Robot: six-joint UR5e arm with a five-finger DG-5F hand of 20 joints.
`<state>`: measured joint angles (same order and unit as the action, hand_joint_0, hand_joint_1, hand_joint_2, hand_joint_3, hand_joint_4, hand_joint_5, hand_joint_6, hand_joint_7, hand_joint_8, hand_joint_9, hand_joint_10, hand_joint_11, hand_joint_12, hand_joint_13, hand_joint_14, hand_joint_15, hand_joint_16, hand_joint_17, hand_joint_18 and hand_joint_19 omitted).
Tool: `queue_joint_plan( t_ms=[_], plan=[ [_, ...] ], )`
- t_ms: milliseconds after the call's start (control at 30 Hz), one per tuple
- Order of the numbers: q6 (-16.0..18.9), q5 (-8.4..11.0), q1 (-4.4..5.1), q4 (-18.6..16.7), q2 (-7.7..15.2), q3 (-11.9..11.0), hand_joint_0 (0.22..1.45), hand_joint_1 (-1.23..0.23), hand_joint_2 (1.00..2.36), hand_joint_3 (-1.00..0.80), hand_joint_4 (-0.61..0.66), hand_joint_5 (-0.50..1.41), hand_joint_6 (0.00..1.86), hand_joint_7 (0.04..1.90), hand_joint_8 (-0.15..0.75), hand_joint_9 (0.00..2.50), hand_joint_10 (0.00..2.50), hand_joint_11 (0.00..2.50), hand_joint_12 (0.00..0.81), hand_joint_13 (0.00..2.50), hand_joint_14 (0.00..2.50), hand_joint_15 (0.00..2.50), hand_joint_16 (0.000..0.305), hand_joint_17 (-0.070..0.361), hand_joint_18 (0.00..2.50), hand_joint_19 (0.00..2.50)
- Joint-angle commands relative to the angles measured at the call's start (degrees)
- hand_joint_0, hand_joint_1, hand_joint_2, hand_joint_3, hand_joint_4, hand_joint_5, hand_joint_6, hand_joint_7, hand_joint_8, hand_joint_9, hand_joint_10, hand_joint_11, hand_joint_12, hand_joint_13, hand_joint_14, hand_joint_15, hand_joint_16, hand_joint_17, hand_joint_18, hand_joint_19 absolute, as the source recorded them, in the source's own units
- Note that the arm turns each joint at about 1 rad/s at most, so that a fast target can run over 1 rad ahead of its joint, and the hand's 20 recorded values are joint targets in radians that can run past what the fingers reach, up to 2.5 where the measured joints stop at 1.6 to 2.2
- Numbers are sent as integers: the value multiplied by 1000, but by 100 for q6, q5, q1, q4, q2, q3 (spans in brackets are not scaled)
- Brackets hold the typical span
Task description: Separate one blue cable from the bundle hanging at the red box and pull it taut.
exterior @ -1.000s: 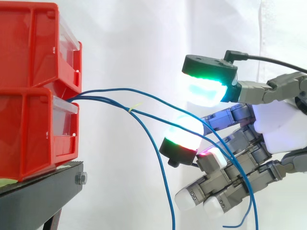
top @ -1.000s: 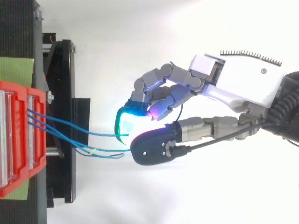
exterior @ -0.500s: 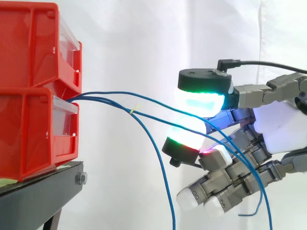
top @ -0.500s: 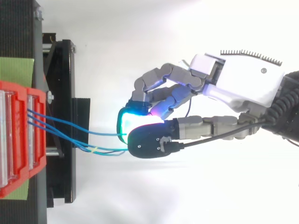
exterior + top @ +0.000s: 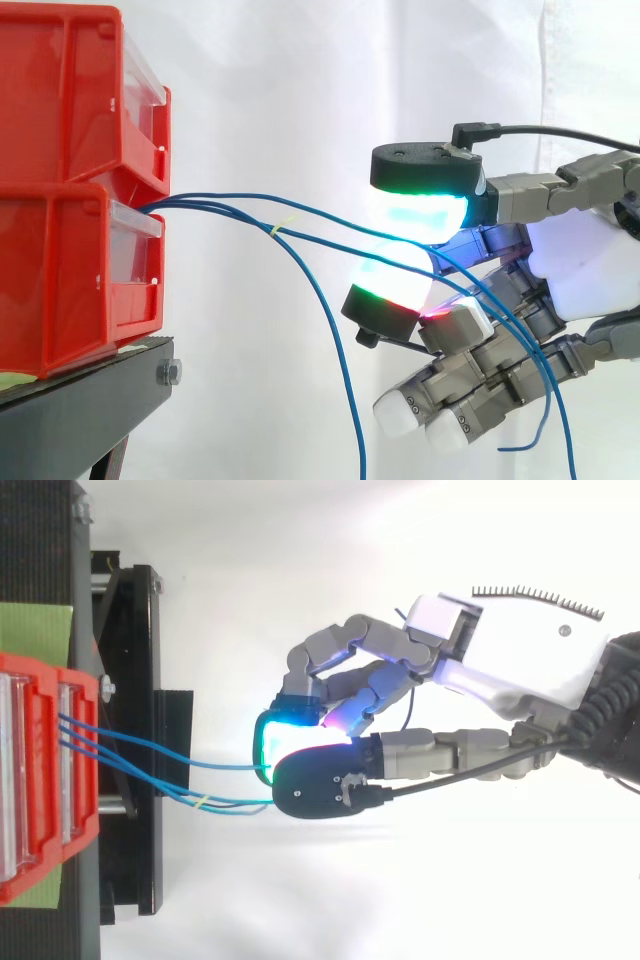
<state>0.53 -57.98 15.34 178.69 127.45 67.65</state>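
Three thin blue cables (image 5: 250,193) leave the gap between two stacked red bins (image 5: 70,120) at the left and arc to the right. My hand (image 5: 590,270) reaches in from the right, its thumb pad (image 5: 420,205) glowing green pressed down towards a finger pad (image 5: 390,290). The upper blue cable (image 5: 215,765) runs in between these two pads and is pinched there. A second cable with a yellow tie (image 5: 283,228) passes close by the same pads. The third cable (image 5: 340,370) hangs free, down past the view's bottom edge. The other fingers curl below.
The red bins (image 5: 30,780) rest on a black stand (image 5: 80,410) at the left, with a green sheet (image 5: 35,628) under them. A white curtain hangs behind. Loose cable tails (image 5: 545,420) dangle under the hand.
The thumb has swung down onto the finger pad, closing the gap around the cable. The loose cable tail below the hand has shifted a little.
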Motion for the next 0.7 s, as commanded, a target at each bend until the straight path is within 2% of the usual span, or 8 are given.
queue_joint_plan(
  t_ms=[0,100,133,267,433,533,667],
  plan=[
    [0,6,4,0,-1,3,623,-699,1021,-240,-67,-198,937,1070,224,1101,23,1243,349,647,19,459,49,111,494,468],
    [0,6,4,0,-1,3,597,-636,1001,-483,-1,-194,923,1019,234,1094,22,1246,351,640,20,454,50,112,488,464],
    [0,6,-4,0,-1,3,598,-626,1000,-500,10,-192,919,1035,239,1097,22,1238,350,638,19,459,50,112,486,463],
    [0,-2,4,-9,-1,3,580,-557,1000,-500,32,-187,912,1050,238,1100,22,1251,354,637,18,458,50,112,481,473],
    [-9,-2,4,-9,-1,3,573,-541,1000,-500,43,-184,909,1065,249,1108,24,1235,356,638,18,461,50,114,482,472],
    [-9,-2,4,-9,-1,3,588,-565,1000,-500,37,-182,910,1064,245,1112,22,1245,355,642,18,462,50,112,479,475],
    [-9,-2,-4,-9,-1,3,609,-636,1010,-389,12,-181,912,1110,241,1108,22,1246,352,642,18,463,50,112,481,467]
  ],
)
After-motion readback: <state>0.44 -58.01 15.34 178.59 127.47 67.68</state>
